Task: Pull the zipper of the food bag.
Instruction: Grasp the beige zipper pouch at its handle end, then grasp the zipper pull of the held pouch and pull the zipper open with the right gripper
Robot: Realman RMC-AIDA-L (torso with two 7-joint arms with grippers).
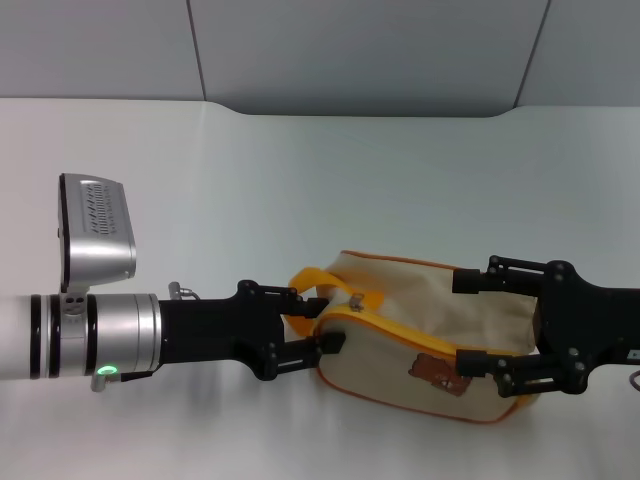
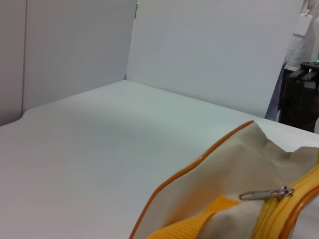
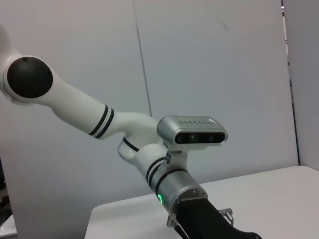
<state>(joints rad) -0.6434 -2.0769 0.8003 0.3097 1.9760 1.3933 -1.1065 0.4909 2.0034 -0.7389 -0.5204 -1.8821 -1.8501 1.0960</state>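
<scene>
Food bag (image 1: pixel 420 335): lies on the table (image 1: pixel 300 180).
Zipper (image 1: pixel 353 300): pull tab near bag's handle end.
Left gripper (image 1: pixel 310 322): fingers spread around that end.
Right gripper (image 1: pixel 480 325): fingers spread, straddling the opposite end; contact hidden.

The white table (image 1: pixel 300 180) carries the beige food bag (image 1: pixel 440 335), lying near its front edge.

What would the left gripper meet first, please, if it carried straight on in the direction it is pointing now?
Most likely the food bag itself: the left gripper points along the table at the bag's near end, jaws spread on either side of its orange strap handle and the zipper pull. Depth is hard to judge.
</scene>
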